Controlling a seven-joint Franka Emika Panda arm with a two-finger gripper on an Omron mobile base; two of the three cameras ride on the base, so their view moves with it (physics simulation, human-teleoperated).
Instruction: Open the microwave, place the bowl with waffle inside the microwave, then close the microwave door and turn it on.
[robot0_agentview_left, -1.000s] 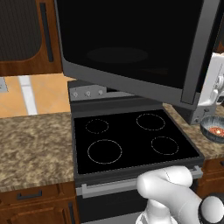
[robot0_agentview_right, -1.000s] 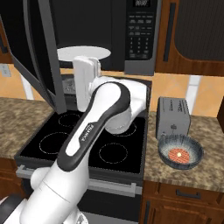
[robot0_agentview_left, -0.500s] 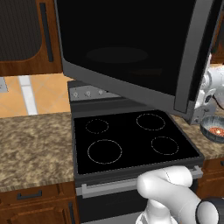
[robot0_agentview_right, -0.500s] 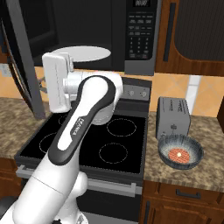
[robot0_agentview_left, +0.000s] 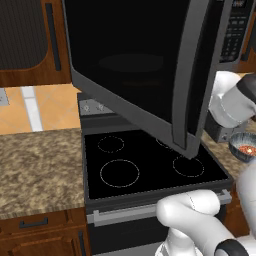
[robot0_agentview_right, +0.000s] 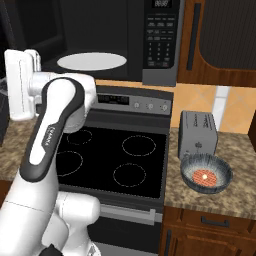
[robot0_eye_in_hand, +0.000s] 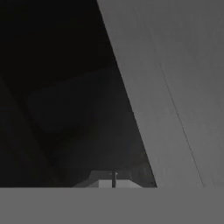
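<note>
Claw (robot0_eye_in_hand: 114, 181) tips meet at the bottom of the hand view, closed on nothing, pointed at the dark glass and grey frame of the microwave door (robot0_agentview_left: 135, 65). You see that door swung wide in the left base view, its black window spread over the stove (robot0_agentview_left: 150, 167) and its long vertical handle bar (robot0_agentview_left: 187, 75) near the outer edge. From the right base view, the microwave (robot0_agentview_right: 115, 40) stands open above the stove, black inside, with the white turntable plate (robot0_agentview_right: 91, 61) bare and the keypad (robot0_agentview_right: 159, 42) on its right side. Your arm reaches up to the left of the open cavity, its white wrist block at the far left of that view, just beside the door's edge.

Look right for the bowl (robot0_agentview_right: 206, 172): it sits on the granite counter (robot0_agentview_right: 235, 195) to the right of the stove, directly in front of the small grey toaster (robot0_agentview_right: 198, 135) and near it. Inside the bowl lies the waffle (robot0_agentview_right: 205, 176), a small reddish-orange patch at the centre. Bowl and waffle are well apart from the claw. Brown wooden cabinets (robot0_agentview_right: 220, 40) hang to the right of the microwave, and 4 burner rings show on the stove's black top.
</note>
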